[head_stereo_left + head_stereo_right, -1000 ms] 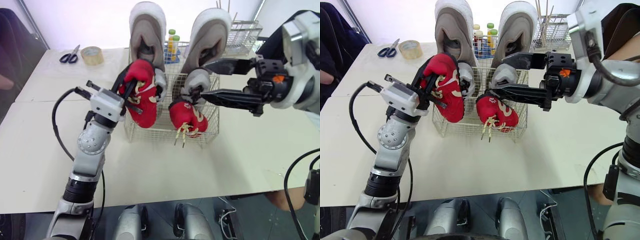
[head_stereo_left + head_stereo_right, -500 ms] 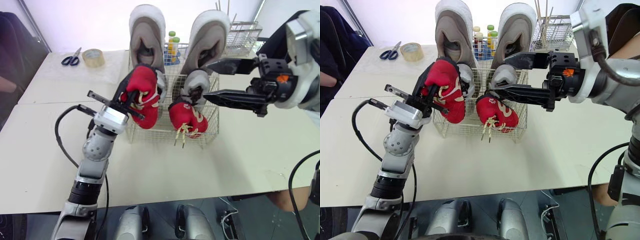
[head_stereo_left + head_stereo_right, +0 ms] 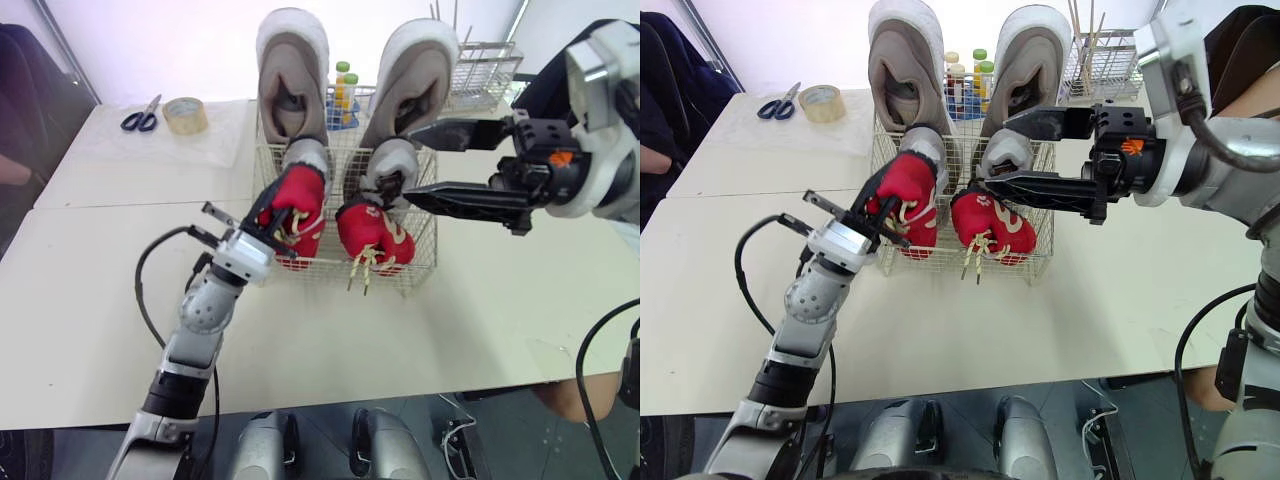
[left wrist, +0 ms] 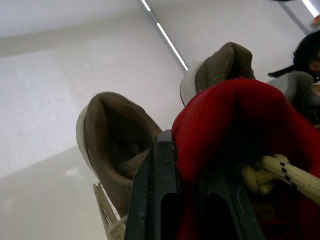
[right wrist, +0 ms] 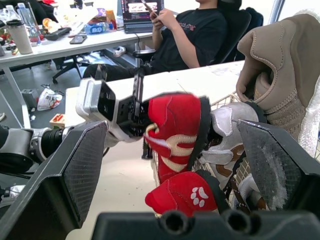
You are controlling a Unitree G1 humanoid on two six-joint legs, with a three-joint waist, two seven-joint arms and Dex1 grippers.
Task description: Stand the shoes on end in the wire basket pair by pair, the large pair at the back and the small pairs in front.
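The wire basket [image 3: 425,262] stands at the table's middle. Two large beige shoes [image 3: 293,70] [image 3: 415,75] stand on end at its back, with a grey-white pair [image 3: 308,155] [image 3: 392,160] in front of them. My left gripper [image 3: 268,215] is shut on a red shoe [image 3: 300,200], holding it low in the basket's front left. In the left wrist view a black finger [image 4: 159,190] presses the red fabric [image 4: 240,125]. The other red shoe [image 3: 372,230] stands at the front right, its laces over the rim. My right gripper [image 3: 408,163] hovers open just above it.
Scissors [image 3: 139,107] and a tape roll [image 3: 184,112] lie at the far left of the table. Bottles [image 3: 345,85] and a wire rack with sticks [image 3: 485,65] stand behind the basket. A person [image 5: 190,35] sits at a desk beyond.
My left gripper has come down and to the right, lowering the red shoe from above the basket's left rim into its front left. The right gripper has stayed put.
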